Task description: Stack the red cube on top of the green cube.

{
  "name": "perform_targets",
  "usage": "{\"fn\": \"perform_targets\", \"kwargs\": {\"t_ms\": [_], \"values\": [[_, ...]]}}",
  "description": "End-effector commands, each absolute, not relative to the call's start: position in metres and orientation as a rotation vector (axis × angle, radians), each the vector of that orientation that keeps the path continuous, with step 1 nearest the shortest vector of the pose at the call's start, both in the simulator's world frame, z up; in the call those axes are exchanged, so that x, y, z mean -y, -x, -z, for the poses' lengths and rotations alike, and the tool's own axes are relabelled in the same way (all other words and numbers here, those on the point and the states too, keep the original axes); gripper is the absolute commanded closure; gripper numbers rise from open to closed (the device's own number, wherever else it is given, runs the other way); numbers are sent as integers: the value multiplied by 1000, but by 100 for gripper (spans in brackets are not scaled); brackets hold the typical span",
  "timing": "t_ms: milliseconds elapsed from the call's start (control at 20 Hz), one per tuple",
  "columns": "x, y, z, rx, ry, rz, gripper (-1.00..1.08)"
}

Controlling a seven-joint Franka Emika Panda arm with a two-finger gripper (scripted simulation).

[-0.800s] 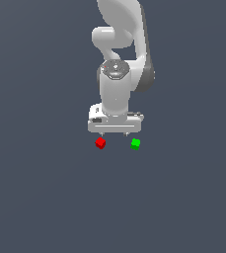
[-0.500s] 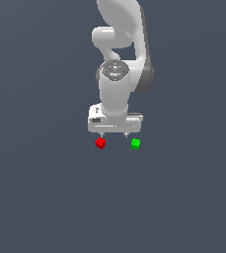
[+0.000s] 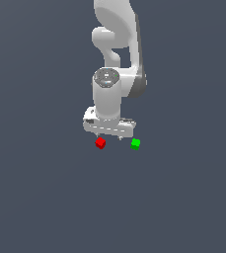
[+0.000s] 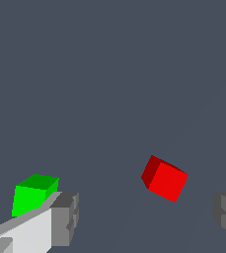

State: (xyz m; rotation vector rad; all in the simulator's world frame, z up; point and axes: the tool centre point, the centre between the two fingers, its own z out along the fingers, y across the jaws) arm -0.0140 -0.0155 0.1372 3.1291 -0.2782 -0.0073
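The red cube (image 3: pixel 100 143) lies on the dark floor just left of the exterior view's middle, and the green cube (image 3: pixel 135 144) lies a short way to its right. They are apart. My gripper (image 3: pixel 110 137) hangs just above and behind them, open and empty, with its fingertips wide apart. In the wrist view the red cube (image 4: pixel 164 178) sits between the two grey fingertips (image 4: pixel 65 217), nearer the far one, and the green cube (image 4: pixel 34 193) is outside the gap, partly behind one finger.
The plain dark grey floor (image 3: pixel 45 197) runs on all sides. The white arm (image 3: pixel 117 54) rises behind the cubes.
The gripper has moved left and turned; the cubes have not moved.
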Motion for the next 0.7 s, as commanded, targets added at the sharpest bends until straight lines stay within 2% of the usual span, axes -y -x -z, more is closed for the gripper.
{"fn": "perform_targets", "kwargs": {"t_ms": [0, 650], "values": [[25, 18, -126, 389, -3117, 6, -92], [60, 46, -76, 887, -3012, 0, -92]]}}
